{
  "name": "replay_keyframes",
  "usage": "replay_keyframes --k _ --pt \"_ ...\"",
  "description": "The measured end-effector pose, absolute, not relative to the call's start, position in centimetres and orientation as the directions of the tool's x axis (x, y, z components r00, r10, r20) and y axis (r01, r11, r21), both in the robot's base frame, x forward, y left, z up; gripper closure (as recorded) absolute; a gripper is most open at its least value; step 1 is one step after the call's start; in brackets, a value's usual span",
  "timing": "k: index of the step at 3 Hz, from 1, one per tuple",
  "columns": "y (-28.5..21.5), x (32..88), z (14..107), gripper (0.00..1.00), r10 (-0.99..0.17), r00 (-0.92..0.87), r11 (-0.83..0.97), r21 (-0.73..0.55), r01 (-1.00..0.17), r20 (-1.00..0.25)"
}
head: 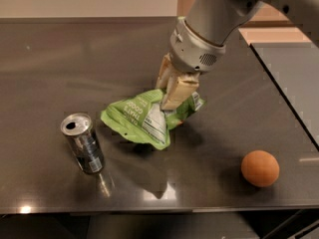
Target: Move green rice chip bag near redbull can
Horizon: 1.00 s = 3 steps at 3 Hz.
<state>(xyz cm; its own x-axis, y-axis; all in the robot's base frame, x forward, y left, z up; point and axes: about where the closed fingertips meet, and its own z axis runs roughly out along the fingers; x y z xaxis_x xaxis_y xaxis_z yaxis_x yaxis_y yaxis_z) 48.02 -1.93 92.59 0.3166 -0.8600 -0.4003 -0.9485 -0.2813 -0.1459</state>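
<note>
The green rice chip bag (142, 118) is a crumpled lime-green foil bag with white lettering and a white label panel, held just above the dark table. My gripper (172, 97) is shut on the bag's right upper part, its beige fingers (175, 91) pinching the foil. The redbull can (83, 143) stands upright at the left front, silver top up, a short gap to the left of the bag's left edge.
An orange ball-like fruit (259, 168) lies at the right front. The dark table (60, 63) has a seam (284, 96) running along its right side. The table's front edge (149, 210) is close to the can.
</note>
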Motion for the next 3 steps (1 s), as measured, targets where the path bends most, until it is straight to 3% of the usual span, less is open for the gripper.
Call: replay_keyframes --k 1,2,3 --pt "-0.6 47.0 91.8 1.00 -0.848 0.322 -0.303 -0.112 -0.946 -0.422" --pt "0.2 46.2 91.1 0.84 -0.840 0.329 -0.329 -0.076 -0.941 -0.432" --pt "0.6 45.8 90.5 0.59 -0.842 0.322 -0.331 -0.056 -0.942 -0.432"
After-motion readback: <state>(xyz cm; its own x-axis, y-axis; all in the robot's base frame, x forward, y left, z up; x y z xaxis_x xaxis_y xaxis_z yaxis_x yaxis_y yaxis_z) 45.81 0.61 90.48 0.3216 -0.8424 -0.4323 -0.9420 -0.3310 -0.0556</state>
